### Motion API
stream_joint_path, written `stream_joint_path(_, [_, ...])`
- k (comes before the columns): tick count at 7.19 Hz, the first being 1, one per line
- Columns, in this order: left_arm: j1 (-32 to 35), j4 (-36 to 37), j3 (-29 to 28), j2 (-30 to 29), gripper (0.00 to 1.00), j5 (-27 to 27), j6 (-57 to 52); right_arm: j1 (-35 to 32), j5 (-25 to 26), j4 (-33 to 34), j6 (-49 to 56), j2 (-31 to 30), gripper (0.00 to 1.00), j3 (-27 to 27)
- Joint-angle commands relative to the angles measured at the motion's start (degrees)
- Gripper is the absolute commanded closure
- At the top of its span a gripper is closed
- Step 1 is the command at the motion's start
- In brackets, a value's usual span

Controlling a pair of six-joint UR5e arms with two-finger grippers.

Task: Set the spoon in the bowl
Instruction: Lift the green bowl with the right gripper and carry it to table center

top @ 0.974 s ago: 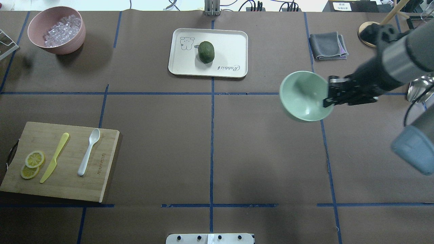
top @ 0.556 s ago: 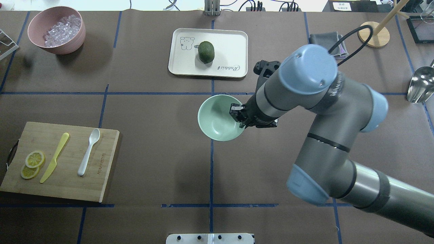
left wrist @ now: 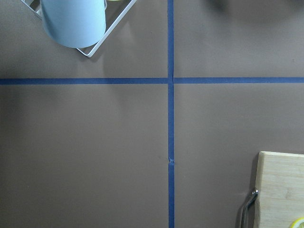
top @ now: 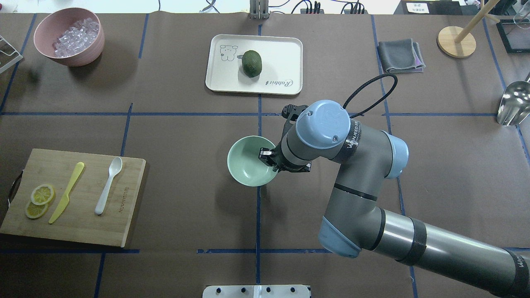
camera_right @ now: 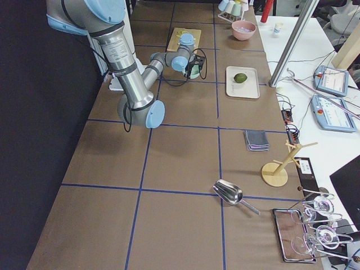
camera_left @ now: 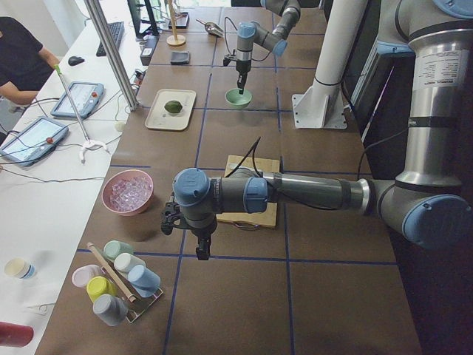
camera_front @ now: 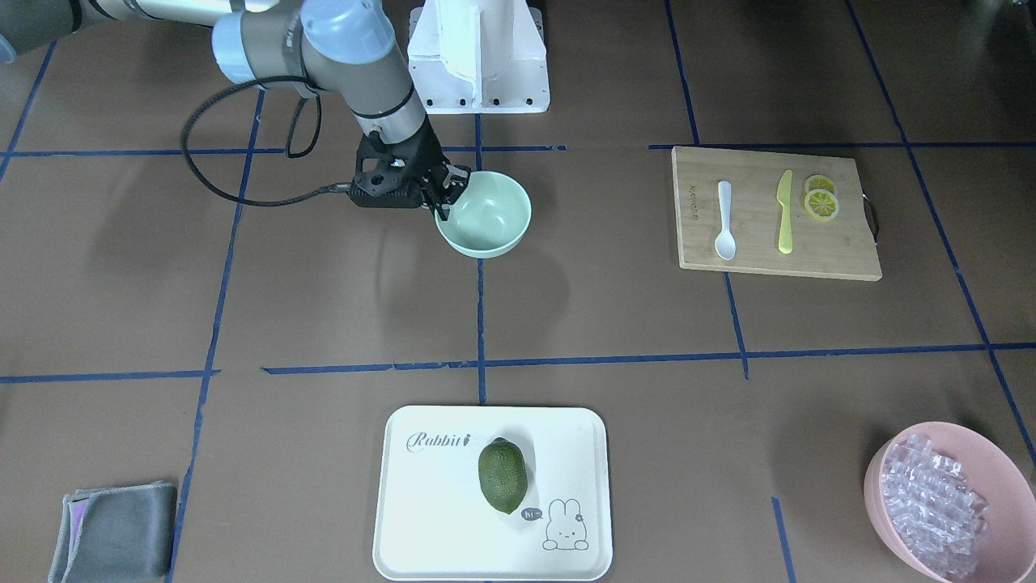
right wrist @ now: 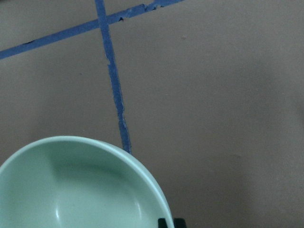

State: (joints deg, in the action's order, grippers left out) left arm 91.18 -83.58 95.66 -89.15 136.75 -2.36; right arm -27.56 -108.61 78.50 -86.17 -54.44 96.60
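The right claw (top: 270, 160) gripped the bowl (top: 246, 165) by the right side of its rim at the centre of the overhead view. This hold kept the mouth up, likely ready for the spoon (top: 108, 185), which lay well apart on the cutting board (top: 83, 227) at lower left, beside the yellow knife (top: 66, 193). The front-facing view showed the pinch clearly, while the arm half hid it from overhead. Only the left side view caught the left claw (camera_left: 201, 250) above the bench — open or closed could not be told.
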Motion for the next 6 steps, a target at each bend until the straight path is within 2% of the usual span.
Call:
stream_joint_path(1, [0.0, 0.0, 0.1, -0.1, 0.00, 0.0, 0.6, 0.1, 0.0, -0.3, -0.1, 0.0, 0.82, -0.4])
stream_joint_path(2, [0.0, 0.0, 0.1, -0.1, 0.00, 0.1, 0.6, 0.1, 0.0, -0.4, -0.1, 0.0, 0.23, -0.4])
stream_joint_path(3, [0.0, 0.0, 0.1, -0.1, 0.00, 0.1, 0.6, 0.1, 0.0, -0.4, -0.1, -0.1, 0.01, -0.1])
stream_joint_path(6, [0.0, 0.0, 0.1, -0.1, 0.00, 0.1, 0.6, 0.2, 0.0, -0.4, -0.1, 0.0, 0.01, 0.4])
